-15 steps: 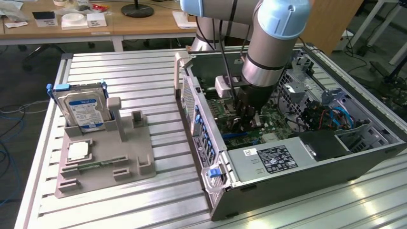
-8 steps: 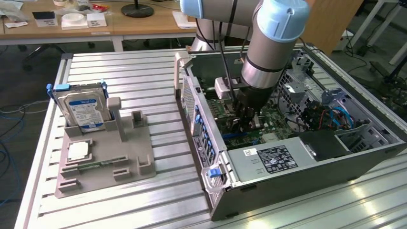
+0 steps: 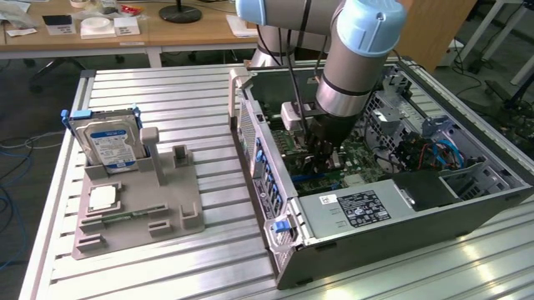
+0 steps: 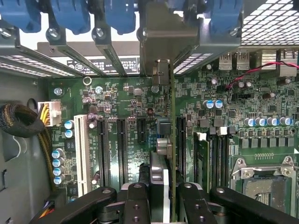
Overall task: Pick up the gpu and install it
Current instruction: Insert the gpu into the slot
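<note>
End effector [image 4: 161, 196] pinching the gpu [image 4: 172, 140] edge-on, inside the open computer case [image 3: 376, 206], just above the motherboard [image 4: 121, 107] and in line with a slot beside the black expansion slots [image 4: 121, 149]. Metal bracket [image 4: 161, 46] up at the case's rear openings. Risks, as a judgement: card tilted against the slot, jamming or scraping nearby capacitors; bracket snagging a rear divider; slipping in the pinch under pressing force.

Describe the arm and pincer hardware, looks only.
The arm has a silver-grey metal tube with pale blue plastic joint caps. A dark cable runs down beside it, and a small beige box sits at the wrist. The pincer is black, with jointed linkage bars fixed by round pivot screws.
</note>
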Robot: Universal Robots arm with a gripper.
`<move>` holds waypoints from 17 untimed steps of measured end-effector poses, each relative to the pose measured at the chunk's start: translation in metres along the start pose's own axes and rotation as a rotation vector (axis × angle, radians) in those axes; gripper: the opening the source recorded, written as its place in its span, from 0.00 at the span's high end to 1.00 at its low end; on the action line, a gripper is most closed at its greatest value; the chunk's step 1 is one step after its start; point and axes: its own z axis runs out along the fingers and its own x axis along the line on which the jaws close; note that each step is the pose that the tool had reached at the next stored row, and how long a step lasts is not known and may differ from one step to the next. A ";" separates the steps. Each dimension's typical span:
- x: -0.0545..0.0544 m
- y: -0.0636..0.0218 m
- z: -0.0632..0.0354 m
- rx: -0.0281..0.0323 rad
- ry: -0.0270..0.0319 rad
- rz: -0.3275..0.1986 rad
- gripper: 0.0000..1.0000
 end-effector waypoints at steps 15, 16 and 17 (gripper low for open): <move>0.000 0.0001 0.0075 -0.0021 -0.0036 0.000 0.72; 0.000 0.0000 0.0075 -0.0021 -0.0036 0.000 0.72; 0.000 0.0001 0.0076 -0.0021 -0.0038 0.000 0.72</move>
